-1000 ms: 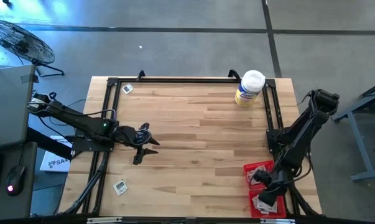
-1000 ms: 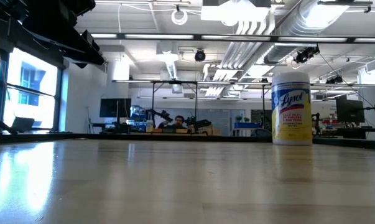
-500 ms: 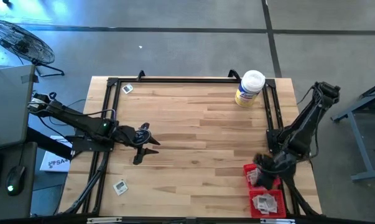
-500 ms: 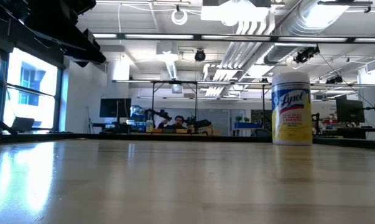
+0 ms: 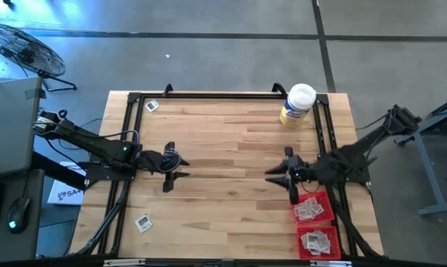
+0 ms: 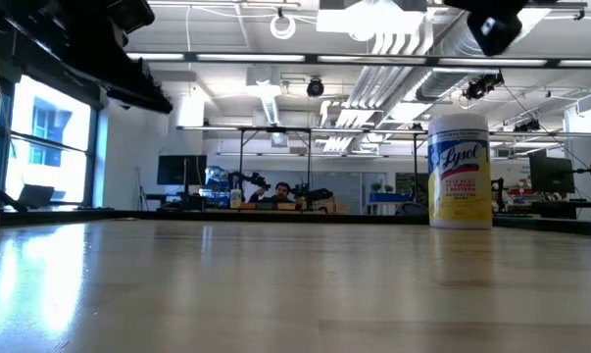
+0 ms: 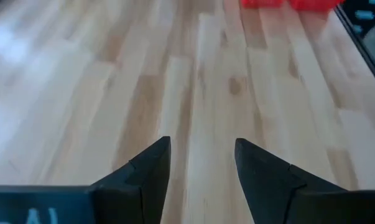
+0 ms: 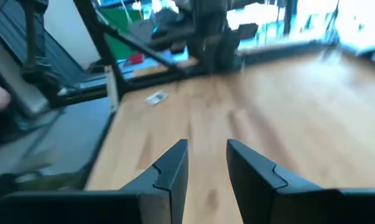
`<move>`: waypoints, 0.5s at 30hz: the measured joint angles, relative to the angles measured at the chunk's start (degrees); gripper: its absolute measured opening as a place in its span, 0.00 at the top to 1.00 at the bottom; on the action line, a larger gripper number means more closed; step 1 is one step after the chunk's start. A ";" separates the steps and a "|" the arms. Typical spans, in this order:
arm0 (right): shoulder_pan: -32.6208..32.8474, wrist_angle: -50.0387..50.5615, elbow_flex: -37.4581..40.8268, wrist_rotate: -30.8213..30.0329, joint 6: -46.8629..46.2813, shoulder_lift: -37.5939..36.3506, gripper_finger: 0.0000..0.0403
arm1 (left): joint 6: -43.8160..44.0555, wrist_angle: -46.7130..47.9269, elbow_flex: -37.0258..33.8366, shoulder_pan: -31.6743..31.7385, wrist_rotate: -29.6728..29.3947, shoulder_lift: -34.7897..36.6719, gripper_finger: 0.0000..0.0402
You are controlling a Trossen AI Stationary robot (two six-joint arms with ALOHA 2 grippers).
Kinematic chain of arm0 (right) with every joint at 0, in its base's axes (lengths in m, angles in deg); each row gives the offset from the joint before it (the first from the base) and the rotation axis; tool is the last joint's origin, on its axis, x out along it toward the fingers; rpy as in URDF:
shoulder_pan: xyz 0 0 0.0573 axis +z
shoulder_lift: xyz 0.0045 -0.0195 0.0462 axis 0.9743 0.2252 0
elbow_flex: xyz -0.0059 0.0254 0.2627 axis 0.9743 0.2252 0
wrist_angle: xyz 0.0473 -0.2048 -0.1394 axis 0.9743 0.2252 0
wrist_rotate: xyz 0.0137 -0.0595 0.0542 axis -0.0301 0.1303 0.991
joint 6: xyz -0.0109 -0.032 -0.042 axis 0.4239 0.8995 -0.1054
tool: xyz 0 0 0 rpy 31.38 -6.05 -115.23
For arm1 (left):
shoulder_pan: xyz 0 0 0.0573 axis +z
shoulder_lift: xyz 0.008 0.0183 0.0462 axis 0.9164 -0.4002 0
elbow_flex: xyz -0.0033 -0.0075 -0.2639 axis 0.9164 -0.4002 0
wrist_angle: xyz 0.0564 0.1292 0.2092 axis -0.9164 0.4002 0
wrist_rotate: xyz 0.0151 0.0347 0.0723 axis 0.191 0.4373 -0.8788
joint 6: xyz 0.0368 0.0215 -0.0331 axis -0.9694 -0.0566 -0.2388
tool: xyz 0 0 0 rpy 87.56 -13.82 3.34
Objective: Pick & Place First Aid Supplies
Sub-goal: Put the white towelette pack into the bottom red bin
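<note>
Red plastic trays [image 5: 313, 199] at the table's right front edge hold piled white-grey packets [image 5: 309, 211]. Right gripper [image 5: 281, 176] hovers mid-table, jaws parted, empty. Left gripper [image 5: 176, 168] parted, empty, starting to move. Likely heading to a loose packet [image 5: 142, 222] front-left; next: reach, descend. Its long axis: can't tell.

Left gripper [image 7: 201, 169] over bare wooden table [image 7: 112, 81]; two dark fingers [image 7: 147, 171] apart, nothing between them. Light planks run away from the fingers. Red tray [image 7: 290, 4] edge at far end. Dark frame rail [image 7: 361, 31] along the table's side.
</note>
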 joint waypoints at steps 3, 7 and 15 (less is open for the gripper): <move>-1.96 -2.03 0.00 0.01 6.76 0.00 0.74 | 2.94 3.23 0.00 -0.04 -0.38 0.21 0.56; -2.95 -2.19 0.00 0.04 6.49 0.02 0.74 | 6.89 10.10 1.12 2.09 -7.50 2.12 0.56; -2.96 -2.24 0.00 0.51 5.50 0.02 0.74 | 9.12 18.04 3.77 19.45 -9.86 2.24 0.56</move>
